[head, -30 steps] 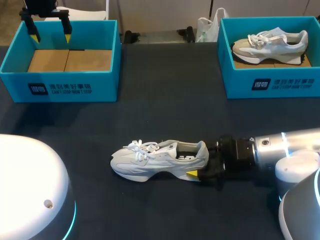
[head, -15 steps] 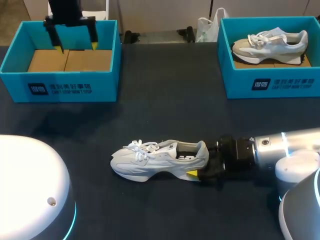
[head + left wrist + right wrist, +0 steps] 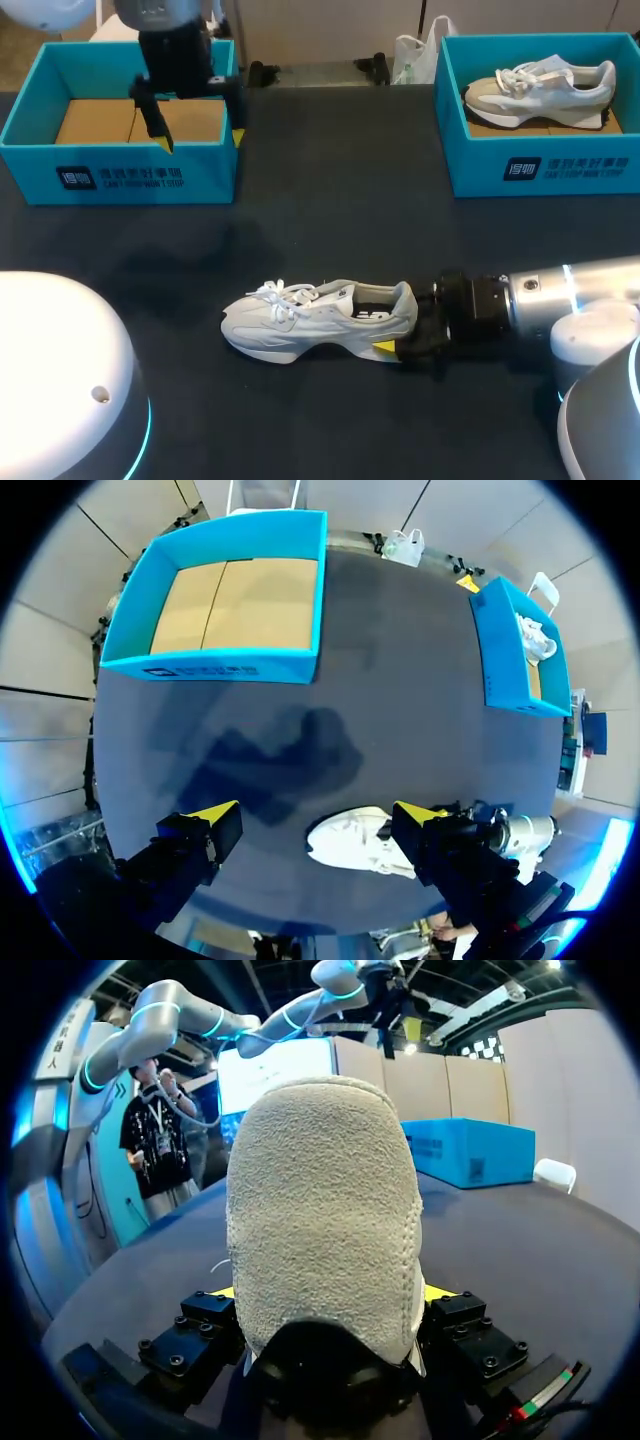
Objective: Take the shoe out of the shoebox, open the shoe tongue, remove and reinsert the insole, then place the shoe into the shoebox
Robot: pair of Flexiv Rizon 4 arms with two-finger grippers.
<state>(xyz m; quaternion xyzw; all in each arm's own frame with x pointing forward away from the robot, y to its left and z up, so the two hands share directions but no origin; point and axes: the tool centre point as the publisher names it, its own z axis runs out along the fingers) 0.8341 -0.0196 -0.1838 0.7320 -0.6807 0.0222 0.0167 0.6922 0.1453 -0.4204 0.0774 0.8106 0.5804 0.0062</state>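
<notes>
Spanning the whole scene, a dark table [image 3: 330,200]. At its far left corner, the left shoebox [image 3: 120,178], teal and open-topped, showing a brown cardboard floor. At the far right corner, the right shoebox [image 3: 545,165], same teal, holding a pale grey sneaker [image 3: 540,85] on its sole, toe toward the table's middle.

Near the front middle, out on the table and well apart from both boxes, the shoe [image 3: 310,322]: white, standing on its sole, laces up, toe pointing left, heel pointing right.

Coming in low from the right side, the right arm [image 3: 560,300], its right gripper [image 3: 405,325] clamped on the shoe's heel, one finger pressing each side. Seen close in the right wrist view as a suede heel filling the space between the two fingers.

Hanging above the left shoebox's near right corner, the left gripper [image 3: 200,130], fingers spread wide, gripping nothing. In the left wrist view, shoe far below and ahead, between the yellow tips.
</notes>
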